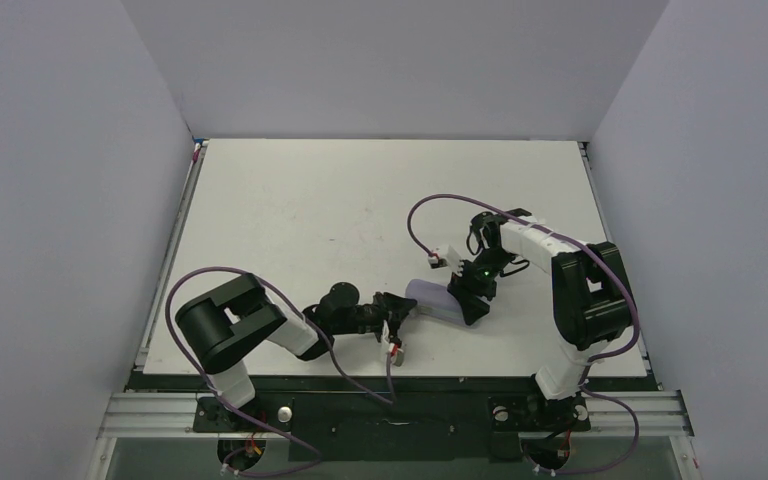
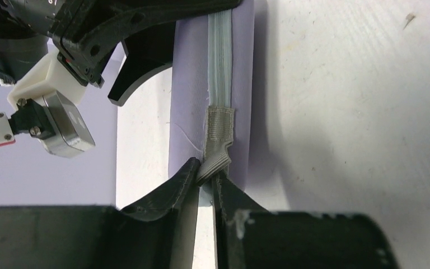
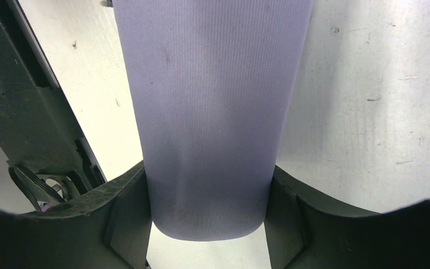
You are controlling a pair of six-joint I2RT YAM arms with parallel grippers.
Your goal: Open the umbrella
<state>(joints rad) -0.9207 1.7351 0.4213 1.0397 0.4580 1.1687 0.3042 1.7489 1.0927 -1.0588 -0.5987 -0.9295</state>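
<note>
Tabletop [image 1: 290, 200] is carrying it all, and my left arm [image 1: 250, 325] and right arm [image 1: 580, 295] are meeting over its near half, right of the middle. Lying there between them is the lavender case [image 3: 213, 112]. The umbrella itself is not showing in any view, and I am judging it to be zipped inside. My right gripper [image 3: 208, 185] is clamping the case across its width, jaws pressing both flanks, so that end is pinned. My left gripper [image 2: 206, 175] is pinching narrow on the grey pull tab [image 2: 218, 131] sewn over the zip [image 2: 219, 56], with the tab's tail running down between the jaws.

To do this well, I am wanting the pinch fully seated on the webbing before pulling. Then I am planning on drawing straight along the zip line, low and steady, while the right side is holding firm. A sideways tug is likely to slip the tab out or twist the case.

Counting: one tabletop, two arms, one case, two grippers, one zip, one tab, no umbrella in sight.
</note>
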